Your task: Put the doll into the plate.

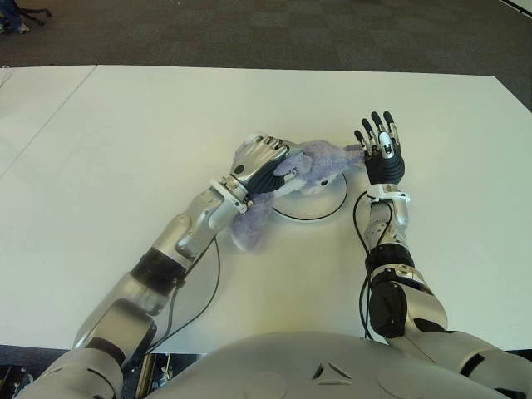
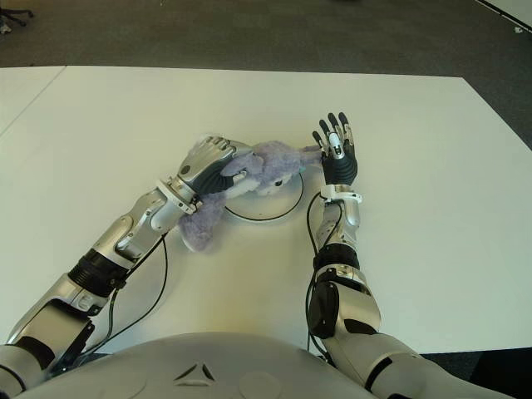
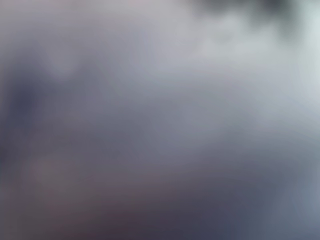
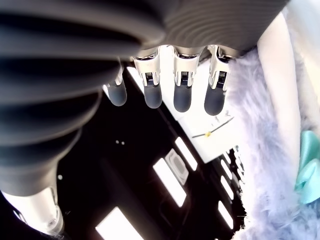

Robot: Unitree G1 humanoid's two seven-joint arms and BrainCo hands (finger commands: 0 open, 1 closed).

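Half the plush doll (image 1: 312, 165) lies in the white plate (image 1: 331, 208), seemingly gripped by my left hand (image 1: 259, 162); right hand (image 1: 381, 150) spread, empty.

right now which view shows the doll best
The left eye view: the whole doll shows, lying partly over the plate under the left hand, which grasps it. The right eye view shows much the same. The right wrist view catches only fur and a ribbon; the left wrist view is an unreadable blur.
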